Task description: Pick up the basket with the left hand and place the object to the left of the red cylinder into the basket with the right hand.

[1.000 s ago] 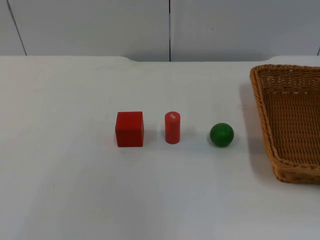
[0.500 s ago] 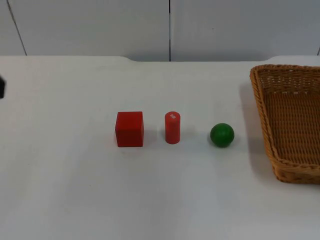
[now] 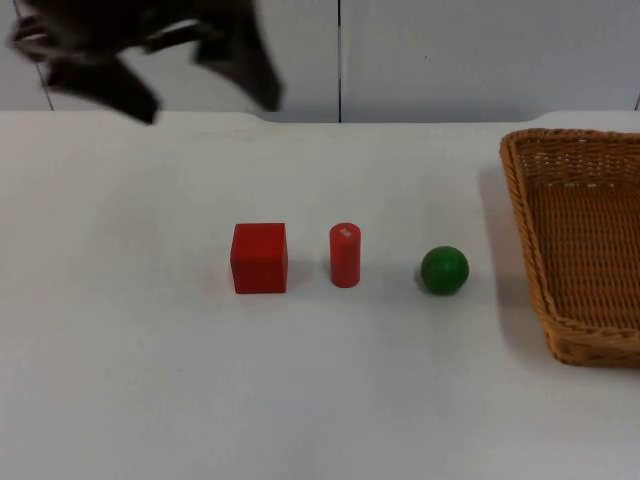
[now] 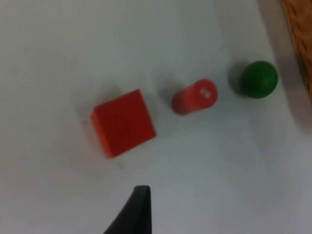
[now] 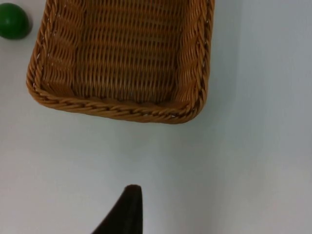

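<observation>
In the top view, the left gripper point(image 3: 150, 60) is a dark, smeared shape in the upper left of the frame, above the far edge of the white table point(image 3: 150, 380) and in front of the grey partition wall point(image 3: 450, 60); two dark prongs spread apart there, but I cannot tell if its jaws are released or clenched. In the middle of the frame three things stand in one row, apart from each other: the red cube point(image 3: 259, 258) at the left, the red cylinder point(image 3: 345, 255) upright in the centre, and the green ball point(image 3: 444, 270) at the right. The cube is the thing just left of the cylinder, and it lies free on the table. The wicker basket point(image 3: 525, 230) rests on the table at the right edge of the frame, well apart from the left gripper, and nothing holds it. In the left wrist view, the red cube point(image 4: 123, 123), the red cylinder point(image 4: 195, 96) and the green ball point(image 4: 259, 79) stand on the table in the same order, a strip of the basket point(image 4: 298, 34) shows beyond the ball, and one black fingertip point(image 4: 136, 209) points toward the cube without touching it. In the right wrist view, the basket point(image 5: 117, 109) lies on the table with the green ball point(image 5: 13, 20) beside its corner, and a black fingertip point(image 5: 127, 209) of the right gripper hangs over bare table near the basket rim; the state of its jaws I cannot tell.
</observation>
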Robot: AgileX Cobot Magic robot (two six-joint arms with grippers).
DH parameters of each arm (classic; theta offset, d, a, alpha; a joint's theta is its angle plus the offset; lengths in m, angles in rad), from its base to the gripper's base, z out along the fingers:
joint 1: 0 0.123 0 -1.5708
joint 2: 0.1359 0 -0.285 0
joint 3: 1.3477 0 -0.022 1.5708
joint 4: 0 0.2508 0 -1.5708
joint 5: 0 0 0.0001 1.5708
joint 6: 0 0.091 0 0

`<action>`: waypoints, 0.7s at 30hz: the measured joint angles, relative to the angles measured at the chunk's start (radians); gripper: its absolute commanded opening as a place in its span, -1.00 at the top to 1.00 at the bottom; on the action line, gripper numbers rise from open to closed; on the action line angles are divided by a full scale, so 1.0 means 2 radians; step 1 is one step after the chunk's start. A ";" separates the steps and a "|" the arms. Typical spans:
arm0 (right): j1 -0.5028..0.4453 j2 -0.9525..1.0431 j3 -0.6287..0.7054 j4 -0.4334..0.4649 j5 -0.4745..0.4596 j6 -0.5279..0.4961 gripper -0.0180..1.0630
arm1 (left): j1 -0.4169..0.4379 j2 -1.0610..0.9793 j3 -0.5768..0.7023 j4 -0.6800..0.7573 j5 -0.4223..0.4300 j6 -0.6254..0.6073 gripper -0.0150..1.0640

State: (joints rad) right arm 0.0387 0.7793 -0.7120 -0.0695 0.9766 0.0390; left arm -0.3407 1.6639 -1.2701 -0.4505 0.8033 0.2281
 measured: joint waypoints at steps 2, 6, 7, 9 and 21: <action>0.000 0.000 0.000 0.000 0.000 0.000 -0.98 | -0.036 0.072 -0.079 0.010 0.000 -0.020 -0.85; 0.000 0.000 0.000 0.000 0.000 0.000 -0.98 | -0.070 0.154 -0.173 0.028 0.021 -0.054 -0.85; 0.000 0.000 0.000 0.000 0.000 0.000 -0.98 | -0.082 0.177 -0.206 0.036 0.030 -0.065 -0.85; 0.000 0.000 0.000 0.000 0.000 0.000 -0.98 | -0.103 0.230 -0.265 0.048 0.045 -0.079 -0.85; 0.000 0.000 0.000 0.000 0.000 0.000 -0.98 | -0.169 0.401 -0.487 0.063 0.087 -0.133 -0.85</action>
State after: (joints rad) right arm 0.0387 0.7793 -0.7120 -0.0695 0.9766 0.0390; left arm -0.6794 2.4661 -2.2435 -0.3254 0.9766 -0.0371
